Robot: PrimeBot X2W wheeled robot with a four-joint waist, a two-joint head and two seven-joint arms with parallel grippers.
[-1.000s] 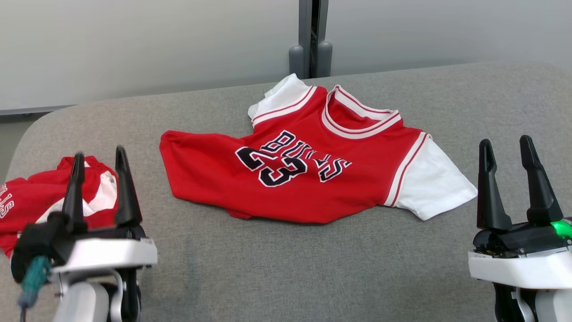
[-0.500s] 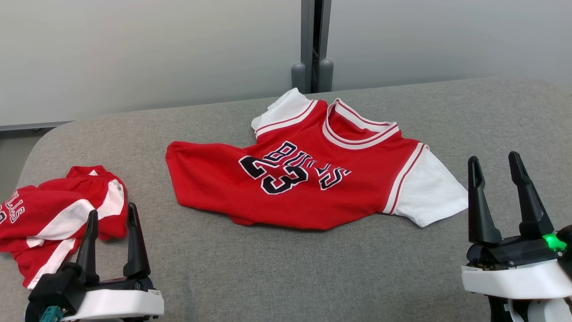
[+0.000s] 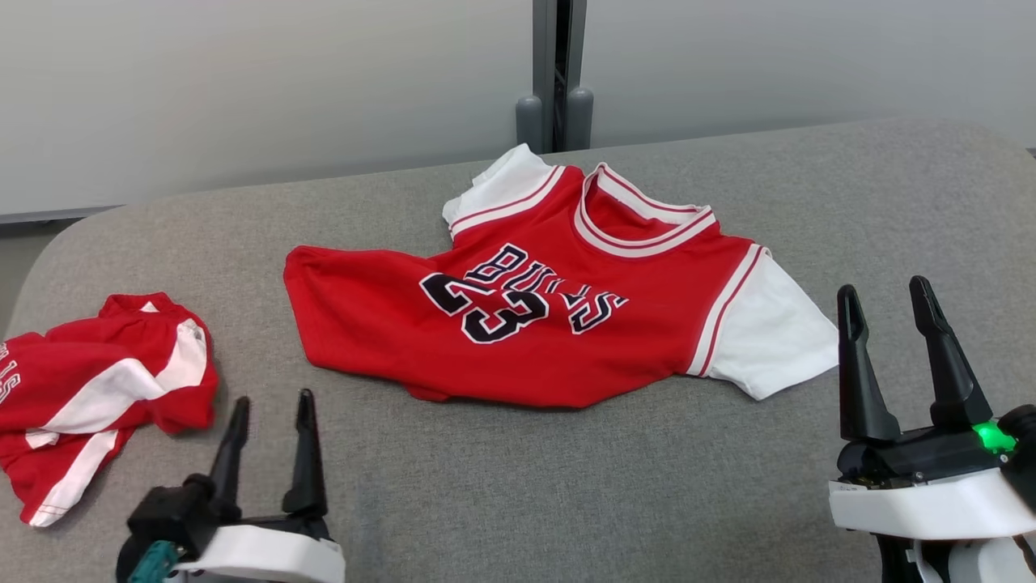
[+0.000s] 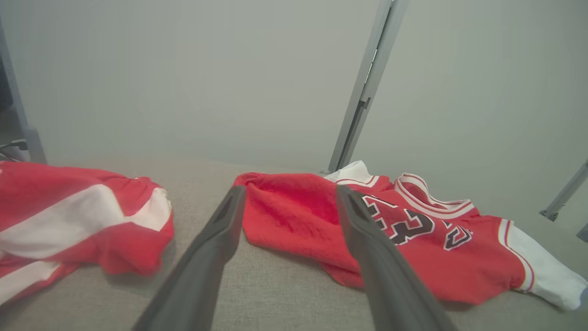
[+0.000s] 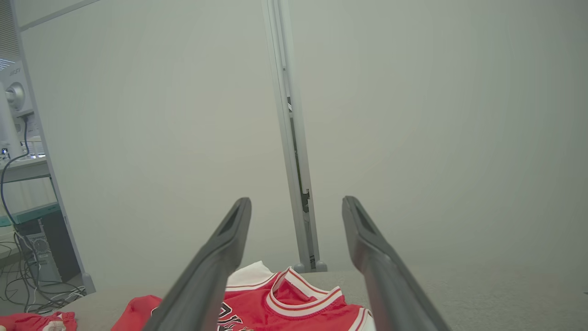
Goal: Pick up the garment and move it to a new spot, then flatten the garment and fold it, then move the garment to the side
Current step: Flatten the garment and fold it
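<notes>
A red jersey [image 3: 534,316] with white sleeves and the number 23 lies spread on the grey padded surface [image 3: 518,486], its collar toward the far wall. The left wrist view shows the jersey [image 4: 413,239] ahead to the right, and its collar [image 5: 298,299] appears low in the right wrist view. My left gripper [image 3: 271,405] stands open near the front left, empty, short of the jersey's hem. My right gripper [image 3: 882,295] is open and empty at the front right, beside the white sleeve [image 3: 777,336].
Crumpled red and white shorts [image 3: 89,389] lie at the surface's left edge, also seen as shorts [image 4: 78,220] in the left wrist view. A grey post [image 3: 554,73] rises behind the far edge against a pale wall. A desk with cables [image 5: 27,257] stands far left.
My left gripper has dropped lower and shifted right, away from the shorts. The right gripper has sunk slightly and edged left. The camera has shifted too.
</notes>
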